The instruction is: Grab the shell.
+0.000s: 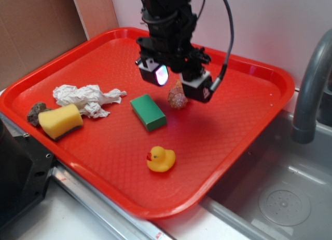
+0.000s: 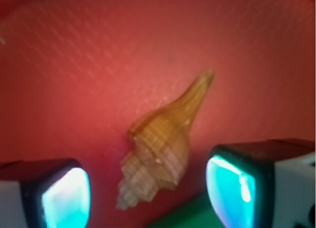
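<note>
- The shell (image 2: 160, 144) lies on the red tray (image 1: 244, 125), right below my end effector (image 1: 179, 81) and in the gap between my two pads; in the wrist view it sits at about the middle of that gap, a little nearer the 6 o'clock edge of the frame.
- Its long axis runs on a slant there: the thin pointed spout aims toward 1 o'clock, the ridged spiral end toward 7 o'clock. So it lies at an angle to the line between my pads, not square across it.
- My end effector is spread apart, holding nothing. The left pad (image 2: 66, 198) and the right pad (image 2: 232, 188) stand on either side of the shell's thick body, clear of it as far as I can see.
- In the outside view my arm comes down steeply from 12 o'clock, wrist pointing nearly straight at the tray, with the pads hanging just above the shell rather than around it. I cannot tell exactly how much height is left.
- I judge the next move is a short drop, then closing on the thick middle; a small wrist turn might square the grip.
- The green block (image 1: 148, 111) sits near, toward 9 o'clock of the shell in the outside view, and its corner shows at the wrist view's 6 o'clock edge. I judge my right pad could brush it on the way down.
- The rubber duck (image 1: 161, 159) is well apart, toward 6 o'clock.
</note>
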`<action>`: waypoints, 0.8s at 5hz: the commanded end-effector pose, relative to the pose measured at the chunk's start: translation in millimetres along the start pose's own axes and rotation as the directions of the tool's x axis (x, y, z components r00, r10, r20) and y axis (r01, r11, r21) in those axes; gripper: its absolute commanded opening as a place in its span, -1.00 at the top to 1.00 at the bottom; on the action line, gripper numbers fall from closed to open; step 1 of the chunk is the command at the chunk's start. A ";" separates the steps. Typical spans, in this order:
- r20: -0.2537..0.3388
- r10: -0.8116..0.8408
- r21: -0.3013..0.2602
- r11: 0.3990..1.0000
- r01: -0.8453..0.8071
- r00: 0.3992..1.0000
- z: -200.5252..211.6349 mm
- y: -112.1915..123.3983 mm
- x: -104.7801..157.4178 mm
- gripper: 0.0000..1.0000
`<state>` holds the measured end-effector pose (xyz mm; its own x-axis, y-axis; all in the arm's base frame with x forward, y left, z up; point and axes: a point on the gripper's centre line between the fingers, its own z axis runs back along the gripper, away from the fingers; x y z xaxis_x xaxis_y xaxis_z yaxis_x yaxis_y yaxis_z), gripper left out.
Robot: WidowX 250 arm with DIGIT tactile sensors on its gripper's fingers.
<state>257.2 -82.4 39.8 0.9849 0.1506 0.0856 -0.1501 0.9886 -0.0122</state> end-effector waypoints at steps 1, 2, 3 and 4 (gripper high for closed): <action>-0.044 -0.007 0.005 1.000 0.008 0.999 -19.5 -6.1 -13.2 -1.00; -0.059 -0.071 -0.015 0.997 0.070 0.996 -29.6 -4.9 -65.3 1.00; -0.046 -0.219 -0.048 0.975 0.217 0.975 17.2 7.2 -31.4 1.00; -0.007 -0.292 -0.168 0.943 0.287 0.956 68.1 29.5 -59.0 1.00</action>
<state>185.6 -65.0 100.9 0.9885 -0.1393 0.0581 0.1465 0.9780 -0.1486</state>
